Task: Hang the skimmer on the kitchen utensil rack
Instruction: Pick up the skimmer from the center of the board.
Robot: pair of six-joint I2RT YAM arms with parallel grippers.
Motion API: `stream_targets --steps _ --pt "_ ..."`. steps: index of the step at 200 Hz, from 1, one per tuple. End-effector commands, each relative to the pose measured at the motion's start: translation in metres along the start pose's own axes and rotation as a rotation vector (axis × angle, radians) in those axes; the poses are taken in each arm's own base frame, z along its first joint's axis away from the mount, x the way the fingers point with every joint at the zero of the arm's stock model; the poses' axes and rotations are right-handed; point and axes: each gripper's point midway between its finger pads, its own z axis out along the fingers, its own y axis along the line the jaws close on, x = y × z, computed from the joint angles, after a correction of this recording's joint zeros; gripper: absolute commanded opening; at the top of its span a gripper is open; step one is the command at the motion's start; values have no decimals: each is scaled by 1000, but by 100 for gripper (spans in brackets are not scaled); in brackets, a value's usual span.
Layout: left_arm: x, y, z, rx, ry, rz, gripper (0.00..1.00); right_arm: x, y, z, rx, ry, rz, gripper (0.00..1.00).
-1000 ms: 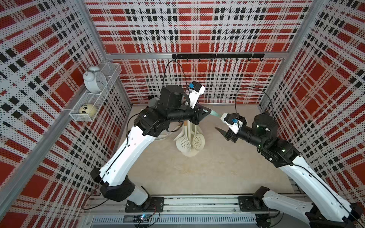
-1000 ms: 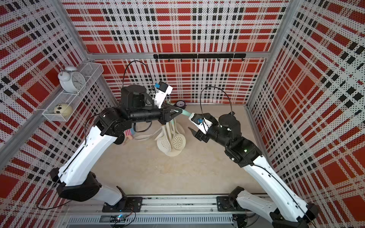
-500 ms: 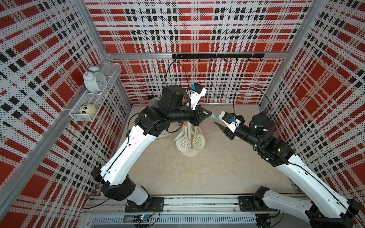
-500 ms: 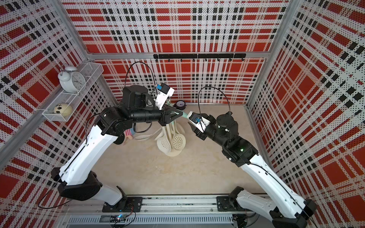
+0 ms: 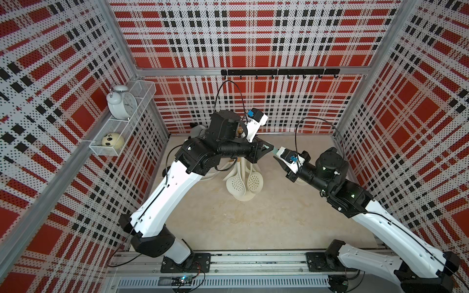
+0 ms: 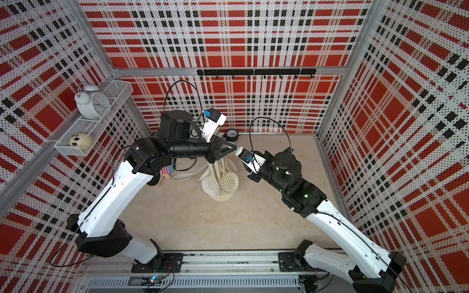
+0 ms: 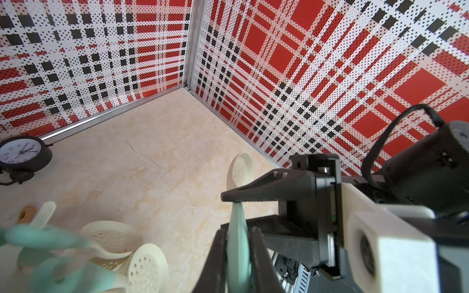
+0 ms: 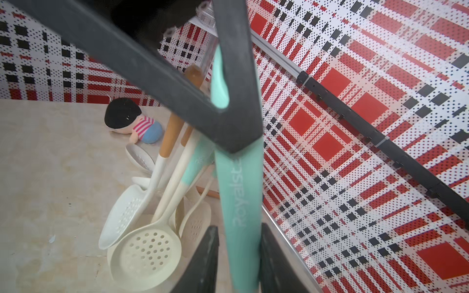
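Observation:
My left gripper (image 5: 267, 148) (image 7: 238, 230) is shut on the wide faces of the skimmer's teal handle (image 8: 238, 203) and holds it in the air above the kitchen utensil rack. The skimmer's cream perforated head (image 7: 239, 172) sticks out past the right gripper. My right gripper (image 5: 277, 157) (image 8: 238, 243) straddles the wide face of the same handle. One finger touches it and a slim gap shows beside the other. The rack's cream disc base (image 5: 243, 197) (image 6: 223, 197) and pole (image 5: 242, 167) carry several hanging skimmers. Its crown is hidden under my left gripper.
A black hook rail (image 5: 279, 72) runs along the back wall. On the left wall a wire shelf (image 5: 106, 152) carries a white alarm clock (image 5: 121, 105) and a round toy (image 5: 113, 139). On the floor are a black clock (image 6: 232, 133), a doll (image 8: 134, 124) and a loose skimmer (image 6: 185, 175).
My right arm has moved left, up to the left gripper, and its jaws have narrowed round the teal handle. The left arm has kept its grip and hardly moved.

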Motion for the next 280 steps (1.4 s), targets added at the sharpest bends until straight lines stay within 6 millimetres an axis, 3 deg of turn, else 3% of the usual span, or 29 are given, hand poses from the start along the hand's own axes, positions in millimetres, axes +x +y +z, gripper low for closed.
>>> stream_targets --steps 1,57,84,103,104,112,145,152,180,211,212,216,246,280 --pt "-14 -12 -8 34 -46 32 0 -9 -7 -6 37 -29 -6 30" --pt "-12 -11 -5 32 -38 29 0 -14 -6 -7 34 -66 12 22" --pt "-15 -10 -6 21 -47 24 0 -16 -3 -10 22 -87 42 8" --pt "-18 -8 -6 13 -56 18 0 -12 -1 -15 22 -90 42 8" --pt "-18 -8 -6 13 -58 18 0 -15 -2 -16 26 -102 69 0" --pt "-20 -8 -7 10 -67 17 0 -18 -4 -20 34 -129 115 0" --pt "-44 -14 -28 8 -193 57 62 -16 -5 -22 33 -120 300 0" --pt "-52 -14 -39 -2 -244 69 66 -12 -5 -21 37 -107 352 0" --pt "-70 7 -93 -78 -460 58 67 8 -1 -13 46 -41 539 0" --pt "-61 41 -149 -150 -630 17 67 7 0 -1 30 -9 612 0" --pt "-60 42 -150 -152 -632 17 67 11 4 -2 18 13 675 0" --pt "-55 48 -153 -166 -632 16 67 13 18 0 -51 46 727 0" --pt "-30 86 -163 -239 -627 -53 66 18 43 16 -178 188 787 0" --pt "-10 106 -157 -271 -605 -70 66 23 64 26 -201 295 745 0"
